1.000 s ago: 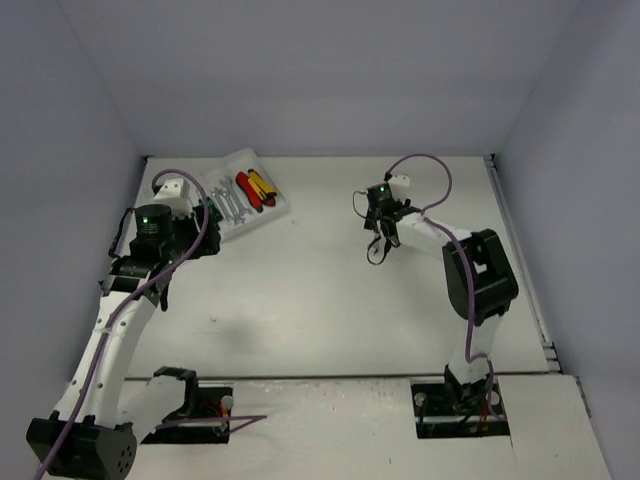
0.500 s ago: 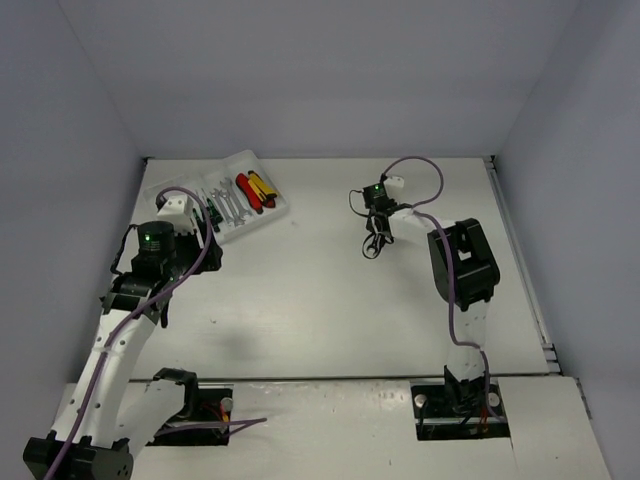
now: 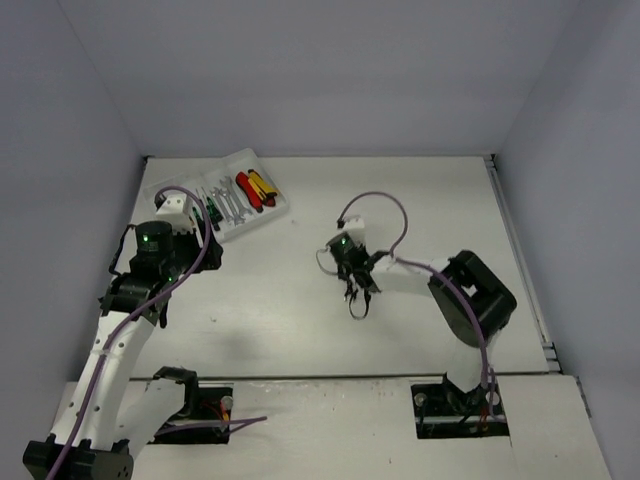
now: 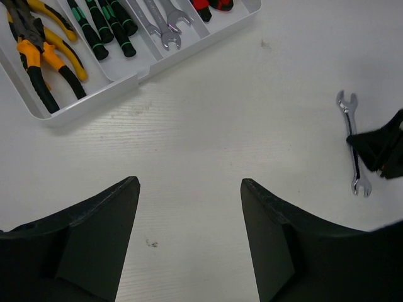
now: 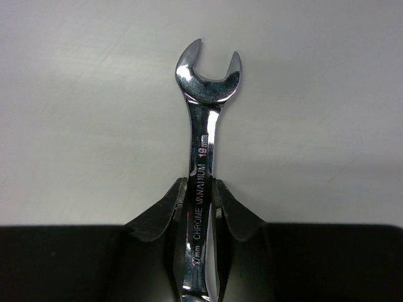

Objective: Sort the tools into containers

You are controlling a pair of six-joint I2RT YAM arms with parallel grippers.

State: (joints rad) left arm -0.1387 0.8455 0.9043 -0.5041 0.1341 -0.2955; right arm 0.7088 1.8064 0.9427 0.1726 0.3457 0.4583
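Observation:
My right gripper [image 5: 200, 185] is shut on the shank of a silver wrench [image 5: 203, 126], whose open end points away from the wrist. In the top view this gripper [image 3: 355, 292] stands mid-table with the wrench [image 3: 358, 306] low at the surface. The left wrist view shows the same wrench [image 4: 352, 141] off to the right. The white tray [image 3: 282, 207] at the far left holds pliers [image 4: 44, 56], screwdrivers [image 4: 107, 28], wrenches [image 4: 165, 25] and red knives [image 3: 255, 188], each kind in its own compartment. My left gripper [image 4: 189, 182] hangs open and empty just short of the tray [image 4: 94, 104].
Grey walls close the table on the left, far and right sides. A metal rail [image 3: 520, 250] runs along the right edge. Bare white tabletop [image 3: 300, 300] lies between the tray and the right gripper.
The right gripper has swung nearer and to the left, and its jaws have closed on the wrench. The left arm drew back slightly from the tray, then held still.

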